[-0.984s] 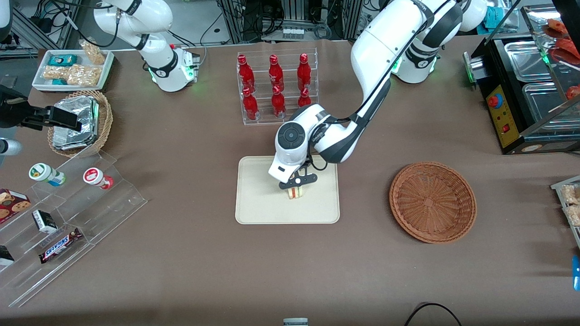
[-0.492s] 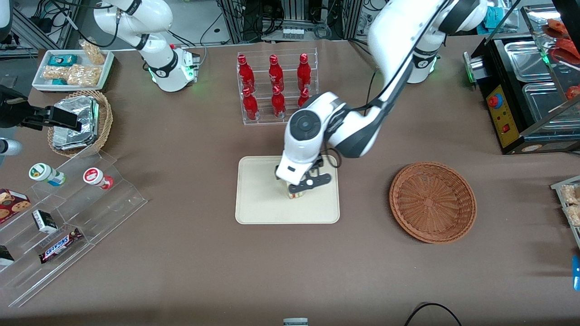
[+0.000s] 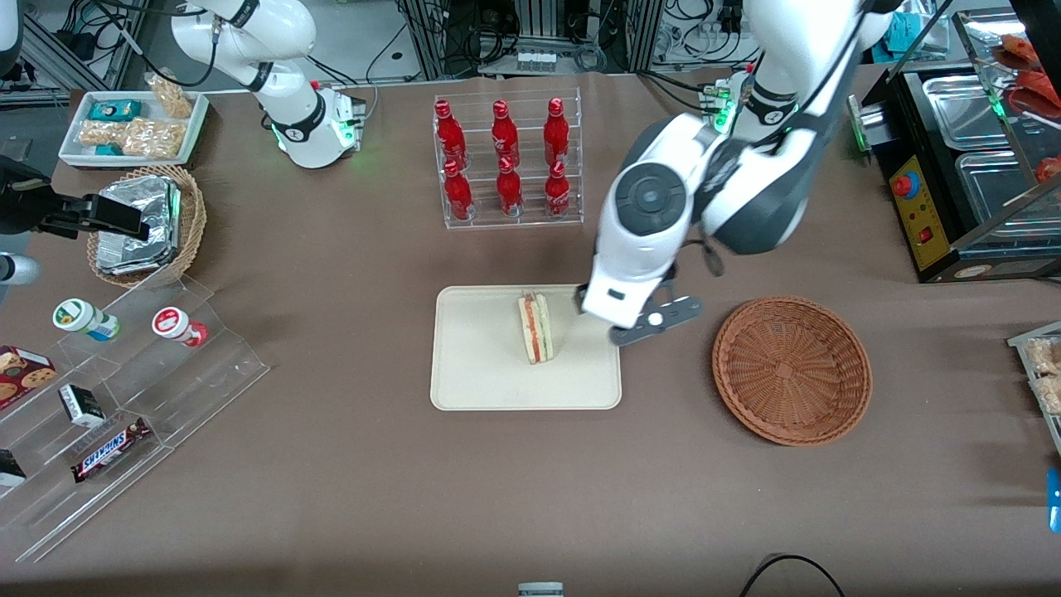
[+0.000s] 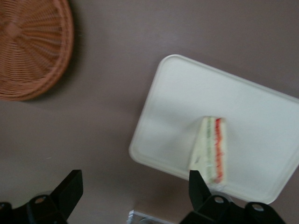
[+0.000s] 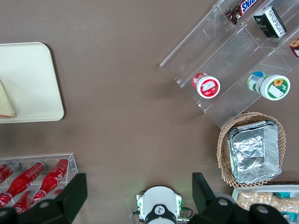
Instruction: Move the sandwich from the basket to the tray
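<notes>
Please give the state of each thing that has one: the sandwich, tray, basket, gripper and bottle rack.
sandwich: on the tray, standing on edge, free of the gripper.
tray: holds only the sandwich.
basket: empty.
gripper: jaws open, holding nothing, above the tray's edge nearest the basket.
bottle rack: holds six upright red bottles.

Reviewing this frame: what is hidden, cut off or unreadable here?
- Front view: the wrist housing covers the gripper fingers; the left wrist view shows them spread, holding nothing.
- Right wrist view: the picture edge cuts the sandwich and tray.
- Left wrist view: the edge cuts the basket.
- Front view: red bottles' labels too small to read.
</notes>
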